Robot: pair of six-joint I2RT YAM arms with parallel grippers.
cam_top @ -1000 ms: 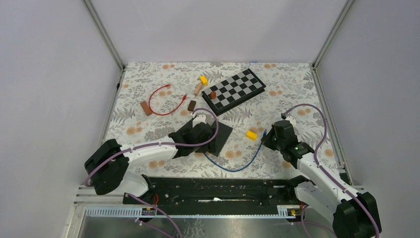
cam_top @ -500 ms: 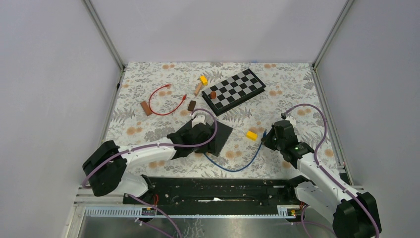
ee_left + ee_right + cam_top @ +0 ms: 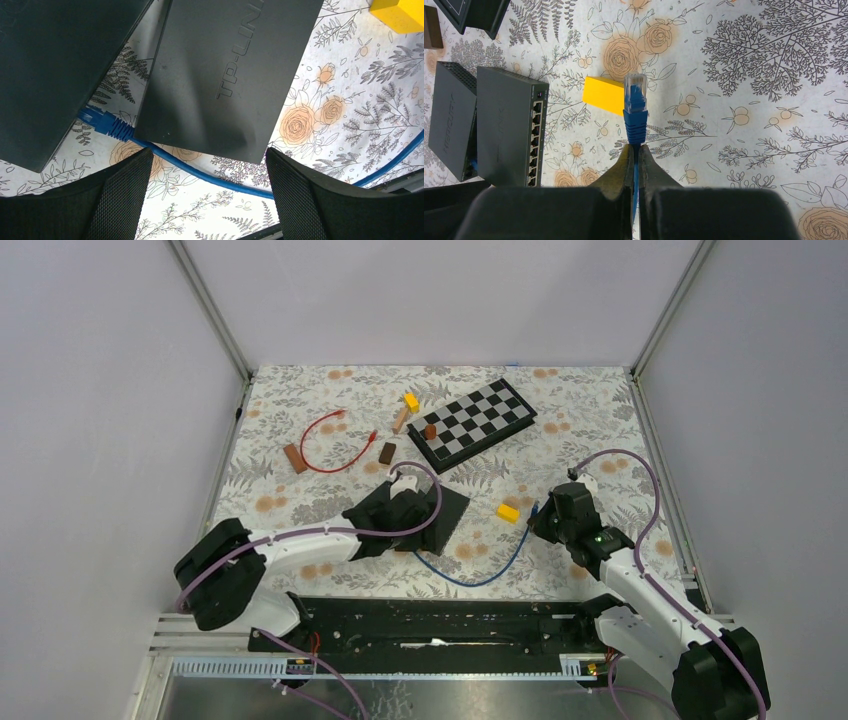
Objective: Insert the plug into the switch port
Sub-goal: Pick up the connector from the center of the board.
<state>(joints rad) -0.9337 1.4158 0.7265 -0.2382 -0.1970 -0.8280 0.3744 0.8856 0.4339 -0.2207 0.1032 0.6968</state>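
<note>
Your right gripper (image 3: 634, 151) is clamped on the single blue cable (image 3: 487, 578) just behind its plug (image 3: 635, 95). The plug sticks out past the fingertips, clear of any port. In the right wrist view its tip overlaps one of two yellow blocks (image 3: 604, 95) on the flowered bench (image 3: 590, 440).

To the left of that block sit two dark switches, side by side. The TP-LINK switch (image 3: 504, 130) turns a single row of ports toward the plug and is well apart from it. The MERCURY switch (image 3: 449, 125) lies just beyond it. From the right gripper the cable loops along the bench, passes under the corner of the TP-LINK switch, and its other plug (image 3: 107, 123) meets the edge of the MERCURY switch.

Your left gripper (image 3: 209, 159) hangs over the TP-LINK switch with its jaws spread wide, one finger (image 3: 125, 200) on either side of the near corner. It grips nothing.

Farther out the bench carries:
- One chessboard (image 3: 480, 418), with one brown block (image 3: 430, 431) resting on it.
- The second yellow block (image 3: 411, 401) and one tan block (image 3: 401, 420), just beside the board's left corner.
- One red cable (image 3: 318, 440), curled at the left.
- Two more brown blocks, one (image 3: 294, 458) at the red cable's left and one (image 3: 388, 452) at its right end.

That makes three brown blocks, two yellow and one tan.
</note>
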